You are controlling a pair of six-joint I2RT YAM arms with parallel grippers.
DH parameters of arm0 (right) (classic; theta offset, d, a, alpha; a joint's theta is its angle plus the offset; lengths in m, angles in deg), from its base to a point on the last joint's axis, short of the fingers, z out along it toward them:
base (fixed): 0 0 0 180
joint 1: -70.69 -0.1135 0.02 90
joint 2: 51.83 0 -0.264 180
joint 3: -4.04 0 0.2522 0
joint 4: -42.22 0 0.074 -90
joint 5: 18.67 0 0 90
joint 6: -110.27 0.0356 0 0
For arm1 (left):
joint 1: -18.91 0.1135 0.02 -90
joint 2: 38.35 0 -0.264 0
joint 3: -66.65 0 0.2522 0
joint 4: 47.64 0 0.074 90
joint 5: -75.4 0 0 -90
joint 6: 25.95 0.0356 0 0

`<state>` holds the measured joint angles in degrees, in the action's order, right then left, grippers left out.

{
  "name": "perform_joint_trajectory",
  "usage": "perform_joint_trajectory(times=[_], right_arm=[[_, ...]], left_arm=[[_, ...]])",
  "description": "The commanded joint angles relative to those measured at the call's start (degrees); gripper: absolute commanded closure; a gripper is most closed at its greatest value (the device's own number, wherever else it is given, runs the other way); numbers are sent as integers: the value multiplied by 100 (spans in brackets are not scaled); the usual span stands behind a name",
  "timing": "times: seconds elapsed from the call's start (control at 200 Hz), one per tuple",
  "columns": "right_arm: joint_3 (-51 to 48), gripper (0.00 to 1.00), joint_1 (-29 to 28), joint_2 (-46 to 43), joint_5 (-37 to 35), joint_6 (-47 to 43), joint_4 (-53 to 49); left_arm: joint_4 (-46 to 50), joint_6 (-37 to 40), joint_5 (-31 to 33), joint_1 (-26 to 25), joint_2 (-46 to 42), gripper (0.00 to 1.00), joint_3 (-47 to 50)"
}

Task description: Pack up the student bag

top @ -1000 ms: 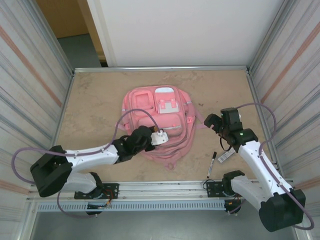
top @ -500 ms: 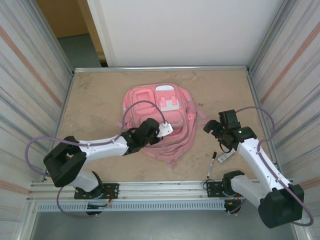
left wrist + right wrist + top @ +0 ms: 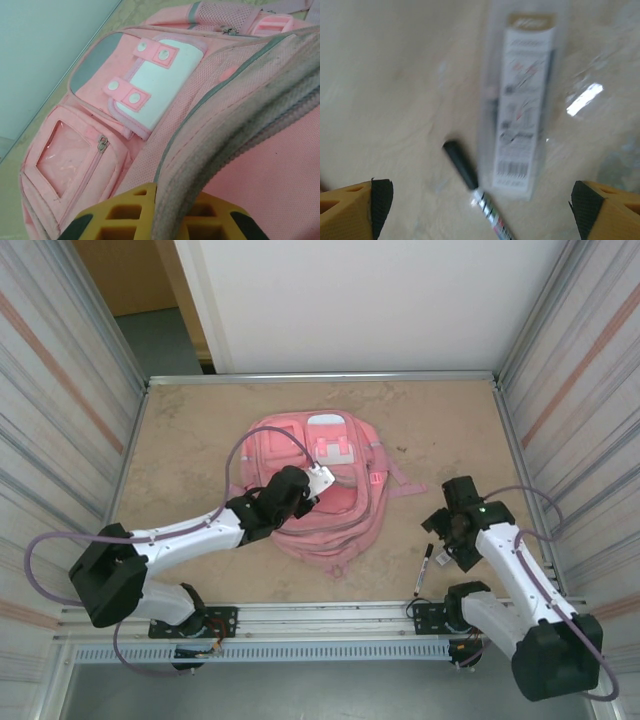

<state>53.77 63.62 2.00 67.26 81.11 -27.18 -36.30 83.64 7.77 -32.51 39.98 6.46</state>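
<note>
The pink student bag [image 3: 345, 515] lies face up in the middle of the table. Its white patch [image 3: 162, 80] and clear-window zip pocket [image 3: 70, 157] are in the left wrist view. My left gripper [image 3: 312, 483] is shut on a grey-edged rim of the bag [image 3: 235, 115], and the fabric runs up from between the yellow fingers [image 3: 125, 215]. My right gripper [image 3: 443, 538] stands open above the table to the bag's right, fingers [image 3: 367, 205] wide apart. Under it lie a black-capped marker [image 3: 461, 164] and a clear pen packet [image 3: 525, 105].
The marker [image 3: 424, 569] and the packet [image 3: 448, 554] lie near the table's front right edge. A pink strap [image 3: 405, 485] trails from the bag toward the right arm. Metal walls close in the left, right and back sides.
My left gripper closed on the bag's rim and drew it up and back, shifting the bag. The right arm swung toward the near edge, over the marker and packet.
</note>
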Motion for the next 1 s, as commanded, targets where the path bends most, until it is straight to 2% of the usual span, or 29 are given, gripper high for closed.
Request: perform_joint_trajectory(times=[0.0,0.105,0.21,0.421,0.586,0.817,0.882,0.997], right_arm=[[-148,6,564,257,289,-122,202],[-347,10,676,713,473,-173,471],[-616,18,673,915,689,-112,789],[-883,31,703,942,619,149,1128],[-1047,49,741,750,834,426,1446],[-886,52,729,330,1042,569,1245],[-793,52,719,-100,1176,569,1124],[-562,52,438,-740,1063,1147,775]], left_arm=[[14,-500,69,57,-270,100,-345],[241,-565,-125,55,-269,100,-541],[137,-669,-202,61,-283,100,-482],[-22,-776,-376,48,-359,100,-309],[131,-746,-418,53,-474,100,-289],[35,-776,-332,56,-660,100,-79],[82,-795,-359,50,-669,100,-103],[137,-792,-531,59,-608,100,-196]])
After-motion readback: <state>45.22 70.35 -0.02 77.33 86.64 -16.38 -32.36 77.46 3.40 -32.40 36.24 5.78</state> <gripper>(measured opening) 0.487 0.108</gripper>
